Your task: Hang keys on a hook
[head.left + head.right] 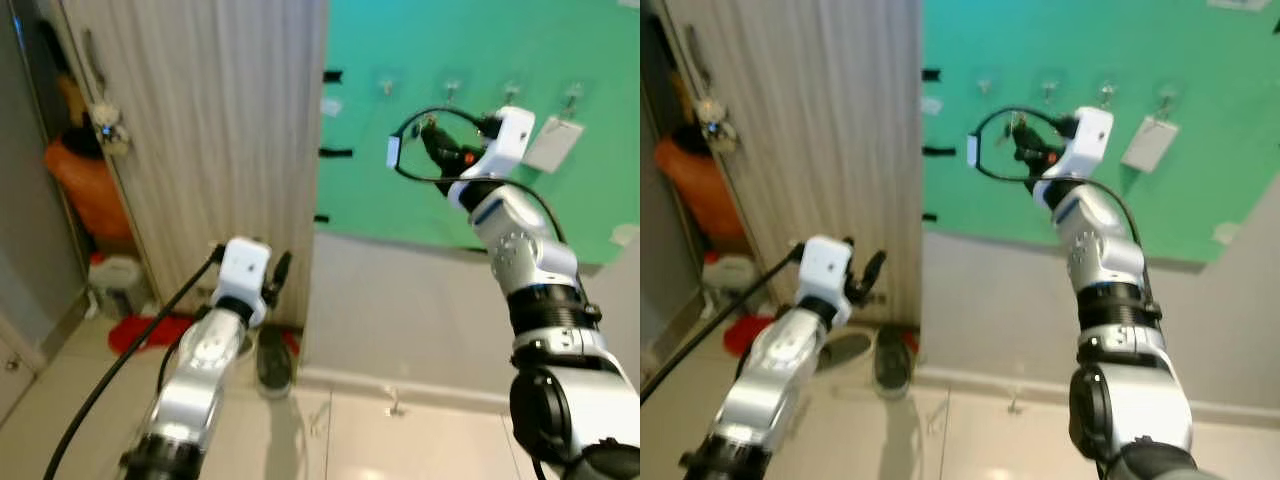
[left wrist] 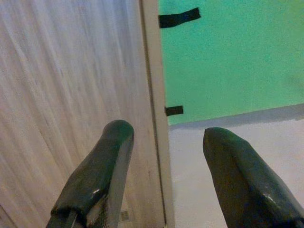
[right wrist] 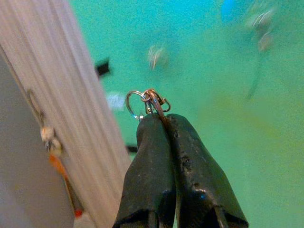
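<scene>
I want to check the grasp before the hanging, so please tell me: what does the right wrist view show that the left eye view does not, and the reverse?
The right wrist view lets you see the two black fingers pressed together on the key ring, whose metal loop sticks out above their tips.

The left eye view shows the row of hooks, a white tag hanging on one, the left gripper held low near the shoes, and the right gripper raised just below the hooks.

Both show the green wall and the pale wood-grain door.

text: none readable | white tag [image 1: 553, 143] on far green wall [image 1: 420, 60]: blank or too blurred | labels, brands, numbers: none legible
</scene>
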{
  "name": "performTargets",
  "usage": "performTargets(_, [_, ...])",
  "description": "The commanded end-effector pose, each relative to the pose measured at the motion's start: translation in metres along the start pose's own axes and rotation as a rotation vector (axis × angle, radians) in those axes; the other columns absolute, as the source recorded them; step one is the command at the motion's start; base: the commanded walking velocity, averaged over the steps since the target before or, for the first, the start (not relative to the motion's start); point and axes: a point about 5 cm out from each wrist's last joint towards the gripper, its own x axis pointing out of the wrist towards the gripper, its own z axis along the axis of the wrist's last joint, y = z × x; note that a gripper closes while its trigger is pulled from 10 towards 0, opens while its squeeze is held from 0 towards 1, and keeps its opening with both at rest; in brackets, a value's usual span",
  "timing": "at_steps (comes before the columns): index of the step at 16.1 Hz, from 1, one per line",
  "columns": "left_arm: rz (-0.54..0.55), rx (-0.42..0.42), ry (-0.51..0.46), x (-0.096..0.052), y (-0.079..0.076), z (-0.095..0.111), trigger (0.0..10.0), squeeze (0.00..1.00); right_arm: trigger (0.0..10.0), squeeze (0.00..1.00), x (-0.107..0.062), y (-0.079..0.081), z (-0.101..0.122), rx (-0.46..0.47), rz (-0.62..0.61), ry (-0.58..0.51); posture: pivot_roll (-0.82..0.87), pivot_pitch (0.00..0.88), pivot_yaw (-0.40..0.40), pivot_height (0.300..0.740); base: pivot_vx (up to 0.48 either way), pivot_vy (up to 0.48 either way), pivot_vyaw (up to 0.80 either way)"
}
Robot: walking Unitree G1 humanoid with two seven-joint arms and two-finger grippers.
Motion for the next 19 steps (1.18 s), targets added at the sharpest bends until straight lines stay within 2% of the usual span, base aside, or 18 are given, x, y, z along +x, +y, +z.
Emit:
performTargets(1, [-0.001, 0.021, 0.005, -0.002, 0.001, -0.001, 10.0, 0.00, 0.0, 0.00, -0.002, 0.005, -0.001, -0.066, 0.026, 0.000, 0.00, 0.000, -0.054, 0.740, 0.000, 0.000, 0.00])
performTargets(2, [0.005, 0.006, 0.013, -0.004, 0.000, -0.003, 10.0, 0.00, 0.0, 0.00, -0.009, 0.004, -0.006, -0.125, 0.022, 0.002, 0.01, 0.000, -0.057, 0.740, 0.000, 0.000, 0.00])
performTargets(3, [0.026, -0.050, 0.024, -0.013, 0.001, -0.006, 10.0, 0.00, 0.0, 0.00, -0.028, 0.003, -0.021, -0.254, 0.005, 0.018, 0.00, 0.000, -0.058, 0.740, 0.000, 0.000, 0.00])
performTargets(4, [0.046, -0.149, 0.037, -0.025, 0.002, -0.010, 10.0, 0.00, 0.0, 0.00, -0.058, -0.002, -0.043, -0.318, -0.062, 0.042, 0.00, 0.000, -0.059, 0.740, 0.000, 0.000, 0.00])
performTargets(5, [0.054, -0.185, 0.040, -0.029, 0.001, -0.011, 10.0, 0.00, 0.0, 0.00, -0.073, -0.004, -0.050, -0.376, -0.100, 0.040, 0.00, 0.000, -0.063, 0.740, 0.000, 0.000, 0.00])
performTargets(6, [0.086, -0.204, 0.042, -0.032, 0.001, -0.012, 10.0, 0.00, 0.0, 0.00, -0.104, -0.009, -0.063, -0.502, -0.158, 0.054, -0.01, 0.000, -0.067, 0.740, 0.000, 0.000, 0.00])
performTargets(7, [0.101, -0.188, 0.042, -0.033, 0.002, -0.011, 10.0, 0.00, 0.0, 0.00, -0.121, -0.011, -0.071, -0.533, -0.194, 0.076, -0.01, 0.000, -0.068, 0.740, 0.000, 0.000, 0.00])
performTargets(8, [0.137, -0.175, 0.034, -0.036, 0.005, -0.008, 10.0, 0.00, 0.0, 0.00, -0.154, -0.014, -0.085, -0.585, -0.229, 0.134, -0.01, 0.000, -0.075, 0.740, 0.000, 0.000, 0.00])
performTargets(9, [0.165, -0.164, 0.028, -0.041, 0.008, -0.007, 10.0, 0.00, 0.0, 0.00, -0.176, -0.015, -0.095, -0.576, -0.245, 0.185, -0.01, 0.000, -0.075, 0.740, 0.000, 0.000, 0.00])
performTargets(10, [0.159, -0.127, 0.024, -0.048, 0.007, -0.007, 10.0, 0.00, 0.0, 0.00, -0.187, -0.014, -0.102, -0.508, -0.250, 0.212, -0.02, 0.000, -0.073, 0.740, 0.000, 0.000, 0.00])
performTargets(11, [0.154, -0.103, 0.003, -0.052, 0.007, -0.004, 10.0, 0.00, 0.0, 0.00, -0.187, -0.007, -0.103, -0.448, -0.228, 0.190, -0.02, 0.000, -0.072, 0.740, 0.000, 0.000, 0.00])
performTargets(15, [0.169, -0.077, -0.035, -0.040, 0.010, 0.010, 10.0, 0.00, 0.0, 0.00, -0.167, 0.007, -0.100, -0.433, -0.177, 0.147, -0.02, 0.000, -0.069, 0.740, 0.461, 0.000, 0.00])
performTargets(19, [0.178, -0.091, -0.019, -0.033, 0.012, 0.010, 10.0, 0.00, 0.0, 0.00, -0.152, 0.006, -0.099, -0.362, -0.177, 0.134, -0.03, 0.000, -0.063, 0.740, 0.480, 0.000, 0.00])
